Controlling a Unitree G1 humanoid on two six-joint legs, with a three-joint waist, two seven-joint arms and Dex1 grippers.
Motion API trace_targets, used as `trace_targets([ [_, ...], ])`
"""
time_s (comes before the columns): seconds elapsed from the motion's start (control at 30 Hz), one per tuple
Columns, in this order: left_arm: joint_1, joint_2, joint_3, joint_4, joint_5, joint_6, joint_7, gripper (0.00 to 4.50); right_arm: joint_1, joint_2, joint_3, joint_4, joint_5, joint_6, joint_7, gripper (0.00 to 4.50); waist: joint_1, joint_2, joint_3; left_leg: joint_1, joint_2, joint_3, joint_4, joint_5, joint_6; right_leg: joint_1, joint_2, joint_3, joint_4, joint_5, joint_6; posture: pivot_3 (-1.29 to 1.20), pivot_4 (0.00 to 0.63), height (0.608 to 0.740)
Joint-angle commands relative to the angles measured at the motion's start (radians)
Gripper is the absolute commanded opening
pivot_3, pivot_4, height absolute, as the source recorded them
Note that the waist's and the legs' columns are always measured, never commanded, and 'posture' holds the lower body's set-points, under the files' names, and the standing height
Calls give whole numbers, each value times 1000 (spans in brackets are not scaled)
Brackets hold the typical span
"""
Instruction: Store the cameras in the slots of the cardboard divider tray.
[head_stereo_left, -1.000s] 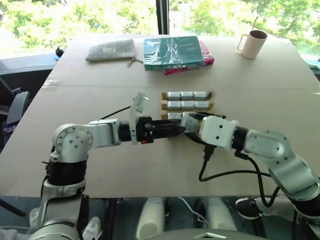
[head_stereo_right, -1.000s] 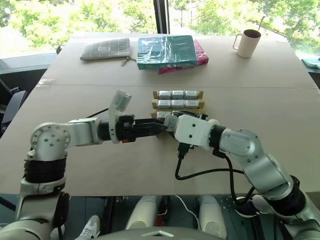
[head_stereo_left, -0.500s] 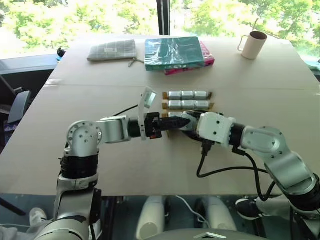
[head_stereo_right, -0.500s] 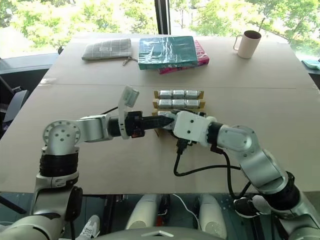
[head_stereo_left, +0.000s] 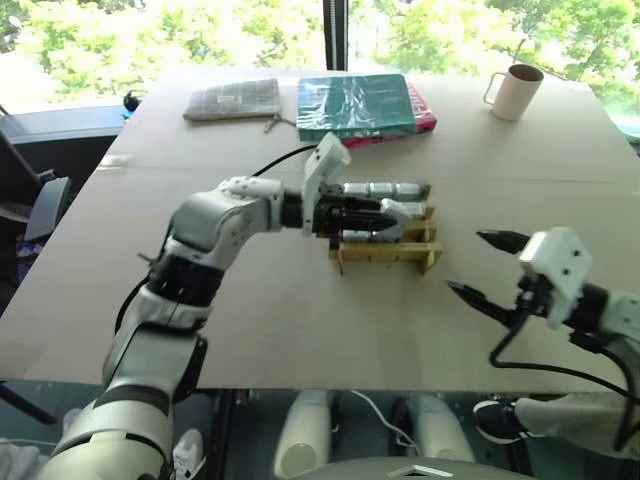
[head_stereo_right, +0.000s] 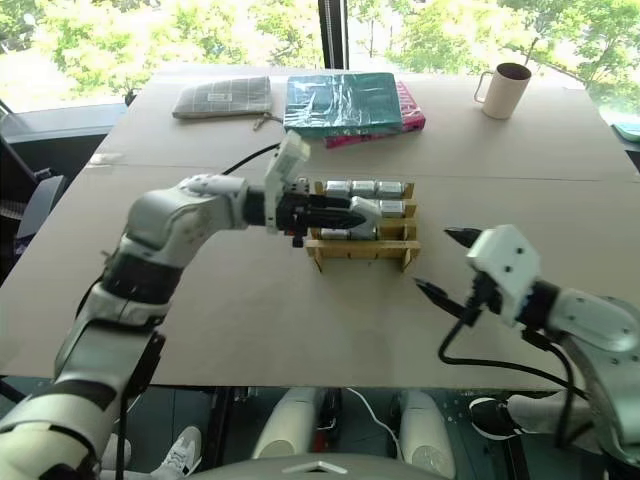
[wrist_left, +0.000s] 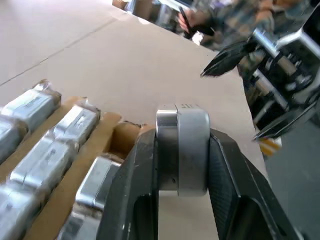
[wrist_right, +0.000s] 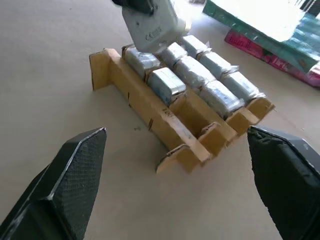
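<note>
Jaws of the left gripper clenched on a camera, held over the cardboard divider tray; jaws of the right gripper spread wide and released, off to the right of the tray and well apart from it.

Left and right eye views: tray lying on the tabletop, its rows running left to right. Far two rows packed with cameras laid end to end along the row, long axes left to right. Held camera raised above the right end of the near rows, pointing right, away from the left arm. Teal book over a pink book, a grey pouch and a mug at the far edge.

Left wrist view: held camera pinched across its thin sides between both fingers, standing on edge, long axis along the fingers. Right gripper beyond.

Right wrist view: tray seen slantwise, cameras filling the far rows, near slots at the open end bare.
</note>
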Motion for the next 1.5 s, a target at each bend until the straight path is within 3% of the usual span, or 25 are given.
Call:
trace_targets([
  [0.03,-151,-84,-69,204,144,-140,-115,739,21,-17,-116,-33,74,-19,2,4451,2,0,0,0,0,-1,1,-1,1,0,0,-1,0,0,0,0,150,740],
  [0.3,-360,-251,-158,680,417,-453,-232,739,110,-15,-199,-93,109,-33,-54,4451,-5,0,0,-6,0,-2,6,-3,4,-2,1,1,1,0,0,0,150,740],
  [0.5,-430,-298,-151,871,559,-602,-275,739,182,-3,-196,-132,95,-49,-108,4451,-3,0,0,-8,1,-2,8,-5,8,-3,0,-1,1,0,0,0,150,740],
  [0.83,-456,-330,-176,912,712,-624,-298,739,230,0,-168,-151,57,-85,-166,4451,-8,0,0,-9,1,-4,9,-5,9,-3,0,0,2,0,1,0,150,740],
  [1.2,-493,-396,-83,958,721,-465,-276,739,229,-10,-135,-144,25,-96,-194,4451,-10,0,0,-9,0,-6,11,-6,9,-1,-1,-2,2,0,1,0,150,740],
  [1.5,-470,-373,-87,955,779,-501,-301,739,239,-7,-129,-138,22,-105,-196,4451,-10,0,0,-9,0,-7,11,-6,9,-1,-1,-2,2,0,1,0,150,740],
])
